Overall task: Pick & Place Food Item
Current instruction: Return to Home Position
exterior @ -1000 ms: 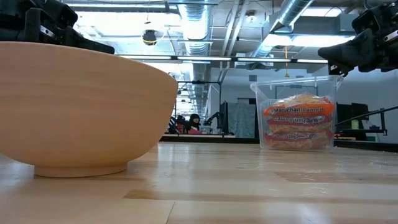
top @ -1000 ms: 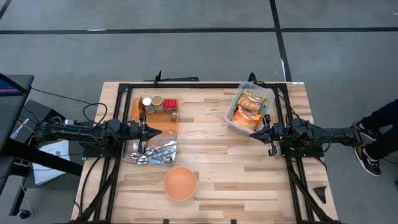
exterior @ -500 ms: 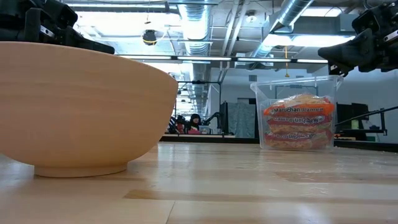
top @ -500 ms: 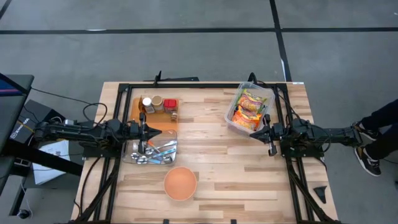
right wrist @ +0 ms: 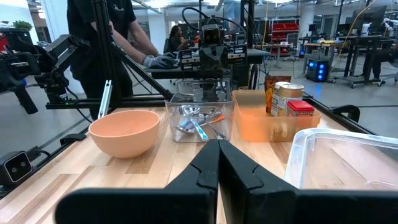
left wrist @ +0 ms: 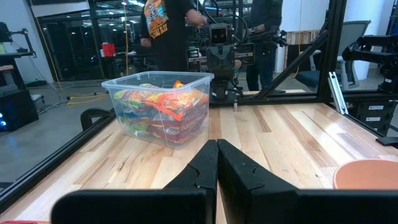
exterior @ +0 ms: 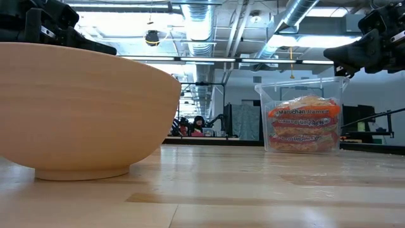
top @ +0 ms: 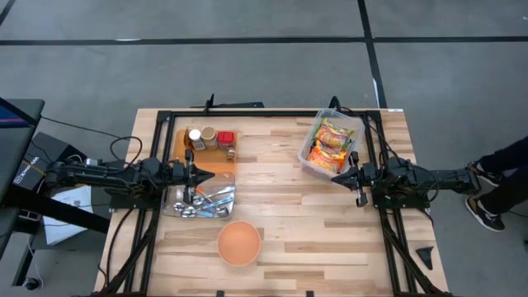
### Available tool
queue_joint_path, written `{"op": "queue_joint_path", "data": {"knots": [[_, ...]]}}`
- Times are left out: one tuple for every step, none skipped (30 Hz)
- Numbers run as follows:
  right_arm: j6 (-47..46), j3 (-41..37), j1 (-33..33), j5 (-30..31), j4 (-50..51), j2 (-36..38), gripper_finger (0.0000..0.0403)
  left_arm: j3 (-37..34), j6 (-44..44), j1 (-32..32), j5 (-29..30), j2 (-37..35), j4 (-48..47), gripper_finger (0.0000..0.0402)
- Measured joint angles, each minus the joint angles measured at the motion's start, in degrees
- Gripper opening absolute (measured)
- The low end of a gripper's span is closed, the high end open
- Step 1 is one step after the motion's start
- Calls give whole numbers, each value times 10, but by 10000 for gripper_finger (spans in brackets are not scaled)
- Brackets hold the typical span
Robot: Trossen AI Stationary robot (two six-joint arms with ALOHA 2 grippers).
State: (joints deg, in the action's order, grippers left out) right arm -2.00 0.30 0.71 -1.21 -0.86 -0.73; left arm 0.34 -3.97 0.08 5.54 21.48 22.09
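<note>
Nearest me, the orange bowl [top: 239, 242] sits on the surface [top: 280, 210]. Just behind it, I see the blue and white spoon [right wrist: 198, 129] lying in the transparent bin [top: 216, 202]. The left gripper [left wrist: 216, 147] is clenched empty where that bin meets the orange bin [top: 216, 158]. The right gripper [right wrist: 218, 147] is clenched empty beside the ramen bin [top: 356, 125].

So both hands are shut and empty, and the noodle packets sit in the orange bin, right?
No: the noodle packets sit in the clear bin, as the high view shows. The left hand and right hand are shut and empty.

orange bowl [top: 239, 243], spoon bin [top: 232, 198], orange bin [top: 216, 165], noodle bin [top: 355, 124]
</note>
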Motion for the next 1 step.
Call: {"op": "queue_joint_path", "data": {"knots": [[0,0,0,0,0,0,0,0,0,0,0,0,0,0]]}}
